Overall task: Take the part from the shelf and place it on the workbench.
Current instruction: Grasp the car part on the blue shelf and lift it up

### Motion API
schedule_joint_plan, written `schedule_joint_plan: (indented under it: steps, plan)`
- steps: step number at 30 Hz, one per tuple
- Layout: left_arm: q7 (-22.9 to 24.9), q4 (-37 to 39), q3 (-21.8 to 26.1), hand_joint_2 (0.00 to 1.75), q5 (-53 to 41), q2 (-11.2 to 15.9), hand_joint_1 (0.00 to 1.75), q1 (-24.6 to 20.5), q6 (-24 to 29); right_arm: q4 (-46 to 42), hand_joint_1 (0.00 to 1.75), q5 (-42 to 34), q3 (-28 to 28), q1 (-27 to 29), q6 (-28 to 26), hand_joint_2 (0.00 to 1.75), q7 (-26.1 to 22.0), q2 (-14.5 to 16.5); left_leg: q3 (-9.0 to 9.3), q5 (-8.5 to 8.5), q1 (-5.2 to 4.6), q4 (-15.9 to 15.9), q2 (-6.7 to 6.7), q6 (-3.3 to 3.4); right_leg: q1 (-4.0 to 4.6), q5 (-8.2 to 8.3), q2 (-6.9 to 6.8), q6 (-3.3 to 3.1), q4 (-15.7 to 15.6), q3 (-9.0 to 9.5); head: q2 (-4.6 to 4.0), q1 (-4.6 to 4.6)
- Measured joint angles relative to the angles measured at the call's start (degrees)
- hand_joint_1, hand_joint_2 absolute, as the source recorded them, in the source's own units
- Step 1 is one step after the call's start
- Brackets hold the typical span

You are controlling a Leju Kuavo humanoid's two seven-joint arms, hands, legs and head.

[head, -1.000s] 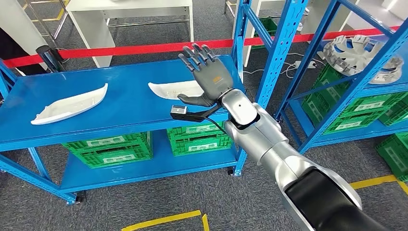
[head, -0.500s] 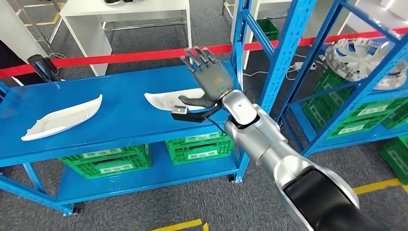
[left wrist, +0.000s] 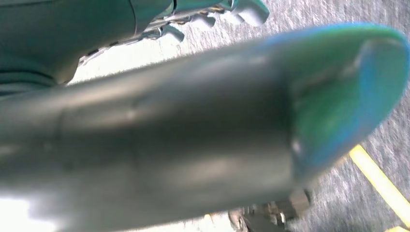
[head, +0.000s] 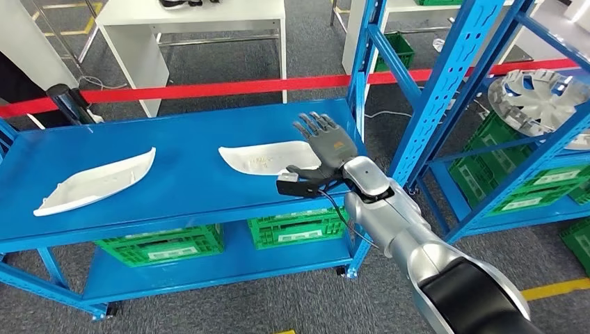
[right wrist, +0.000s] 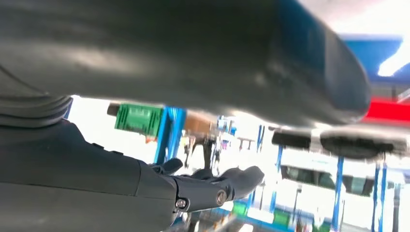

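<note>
Two white curved shell parts lie on the blue shelf top (head: 188, 139): one part (head: 268, 157) near the middle-right, the other part (head: 94, 182) at the left. My right hand (head: 327, 146) hovers, fingers spread and palm facing forward, at the right end of the nearer part, holding nothing. In the right wrist view the right hand's fingers (right wrist: 227, 183) stretch out with nothing in them. My left hand (left wrist: 145, 121) hangs over grey floor with its fingertips (left wrist: 241, 12) apart and nothing in it.
A blue rack upright (head: 431, 90) stands just right of my hand, and a silver wheel-like part (head: 539, 97) rests on the rack beyond. Green crates (head: 167, 243) sit on the lower shelf. Red tape (head: 209, 88) and a white table (head: 188, 21) lie behind.
The view has shifted a little. My right hand has come down and to the right, from over the nearer part's right end to just beside it, staying spread and empty.
</note>
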Motion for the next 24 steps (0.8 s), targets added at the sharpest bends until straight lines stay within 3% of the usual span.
schedule_joint_plan:
  steps: [3, 4, 7, 8, 9, 10, 12, 13, 15, 19, 22, 24]
  plan:
    - [-0.01, 0.07, 0.0, 0.0, -0.03, -0.21, 0.0, -0.01, -0.07, 0.64, 0.0, -0.38, -0.37, 0.26, 2.31, 0.0, -0.32, -0.12, -0.27, -0.52, 0.05, 1.95, 0.15, -1.0, -0.36, 0.38, 0.03, -0.71, -0.63, 1.47, 0.0, -0.01]
    - [0.02, 0.09, 0.0, 0.0, -0.03, -0.28, 0.0, -0.07, -0.04, 0.81, 0.0, -0.47, -0.46, 0.32, 2.95, 0.0, -0.4, -0.13, -1.36, -1.54, 0.1, 4.04, 0.23, -1.23, -0.5, 0.29, 0.02, -0.94, -0.77, 1.87, 0.0, -0.04]
    - [0.07, 0.12, 0.0, 0.0, 0.04, -0.43, 0.0, -0.08, 0.17, 1.31, 0.0, -0.6, -0.61, 0.92, 4.38, 0.0, -0.48, -0.16, -7.26, -5.9, 0.22, 13.66, 0.35, -1.79, -0.58, -0.28, 0.05, -1.36, -0.74, 2.24, 0.0, -0.12]
    - [0.11, 0.13, 0.0, 0.0, 0.12, -0.44, 0.0, 0.03, 0.44, 1.49, 0.0, -0.59, -0.62, 1.29, 4.82, 0.0, -0.44, -0.2, -8.62, -6.28, 0.25, 15.21, 0.36, -1.89, -0.59, -0.51, 0.1, -1.34, -0.65, 2.34, 0.0, -0.14]
    - [0.15, 0.14, 0.0, 0.0, 0.23, -0.44, 0.0, 0.15, 0.87, 1.66, 0.0, -0.58, -0.63, 1.65, 5.28, 0.0, -0.36, -0.27, -9.02, -5.48, 0.27, 14.84, 0.37, -1.87, -0.61, -0.75, 0.16, -1.26, -0.52, 2.5, 0.0, -0.14]
    - [0.18, 0.15, 0.0, 0.0, 0.37, -0.45, 0.0, 0.24, 1.4, 1.81, 0.0, -0.58, -0.63, 1.97, 5.73, 0.0, -0.22, -0.37, -8.42, -3.55, 0.28, 12.43, 0.39, -1.82, -0.66, -1.01, 0.21, -1.13, -0.36, 2.7, 0.0, -0.14]
    - [0.16, 0.16, 0.01, 0.0, 0.6, -0.54, 0.0, 0.29, 2.33, 2.04, 0.0, -0.57, -0.64, 2.38, 6.08, 0.0, 0.1, -0.62, -5.68, 0.84, 0.23, 4.79, 0.41, -1.74, -0.7, -1.56, 0.24, -0.72, 0.04, 3.09, 0.0, -0.13]
    - [0.14, 0.18, 0.02, 0.0, 0.67, -0.63, 0.0, 0.27, 2.63, 2.13, 0.0, -0.57, -0.66, 2.49, 6.1, 0.0, 0.21, -0.79, -4.63, 1.64, 0.11, 2.03, 0.44, -1.48, -0.67, -1.78, 0.23, -0.44, 0.22, 3.11, 0.0, -0.14]
    - [0.11, 0.2, 0.02, 0.0, 0.7, -0.92, 0.0, 0.4, 2.95, 2.29, 0.0, -0.57, -0.68, 2.81, 6.13, 0.0, 0.29, -1.18, -3.79, 1.79, -0.07, 0.19, 0.44, -0.76, -0.55, -2.1, 0.19, 0.11, 0.41, 3.02, 0.0, -0.13]
    - [0.08, 0.22, 0.04, 0.0, 0.7, -1.44, 0.0, 0.8, 3.1, 2.56, 0.0, -0.57, -0.68, 3.22, 6.16, 0.0, 0.29, -1.88, -3.54, 2.77, -0.06, -0.06, 0.31, -0.55, -0.31, -2.03, 0.2, -1.03, 0.28, 3.1, 0.0, -0.09]
    - [-0.21, 0.22, 0.04, 0.0, 0.7, -1.63, 0.0, 0.83, 3.39, 2.75, 0.0, -0.61, -0.68, 3.22, 6.14, 0.0, 0.25, -2.2, -3.48, 2.58, -0.15, -0.06, 0.25, -0.17, -0.33, -2.06, 0.18, -1.09, -0.08, 3.35, 0.0, -0.09]
    - [-0.45, 0.22, 0.04, 0.0, 0.63, -1.85, 0.0, 0.87, 3.57, 2.82, 0.0, -0.73, -0.71, 3.25, 5.93, 0.0, -0.18, -2.4, -3.47, 2.5, -0.19, -0.06, 0.26, 0.03, -0.36, -2.04, 0.18, -0.8, -0.25, 3.44, 0.0, -0.09]
